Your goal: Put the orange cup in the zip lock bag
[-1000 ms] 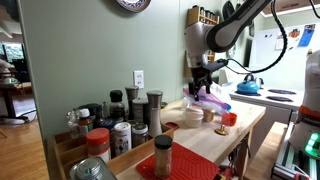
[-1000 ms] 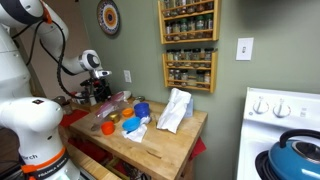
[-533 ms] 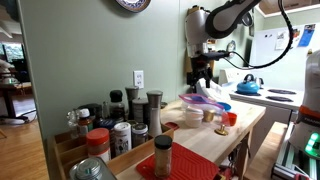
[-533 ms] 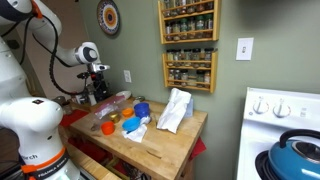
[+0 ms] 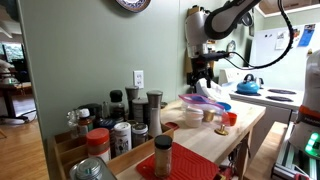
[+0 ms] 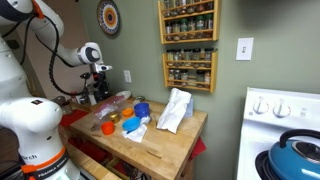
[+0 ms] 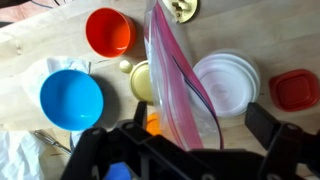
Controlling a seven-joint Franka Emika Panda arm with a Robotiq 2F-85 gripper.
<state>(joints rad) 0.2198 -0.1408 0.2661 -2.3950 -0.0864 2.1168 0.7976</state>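
Compared with a second ago, the gripper (image 7: 185, 138) is higher above the zip lock bag (image 7: 180, 80). Its fingers are spread, with the bag's edge below them. The orange cup (image 7: 108, 30) stands outside the bag on the wooden table (image 7: 30, 45), near the blue bowl (image 7: 71, 98). Spice racks (image 6: 188, 40) hang on the green wall (image 6: 135, 40).

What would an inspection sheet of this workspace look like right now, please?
Surface: wooden countertop, crowded.
Job's things: orange cup upright, apart from the zip lock bag, which stands on edge.
Clutter: blue bowl, beige cup beside the bag, white lid, red lid, spice jars.
Grippers: pincer above the bag, jaws wide apart.
Cables: black cable looping along the arm.
Surroundings: wall spice racks, stove with blue kettle.
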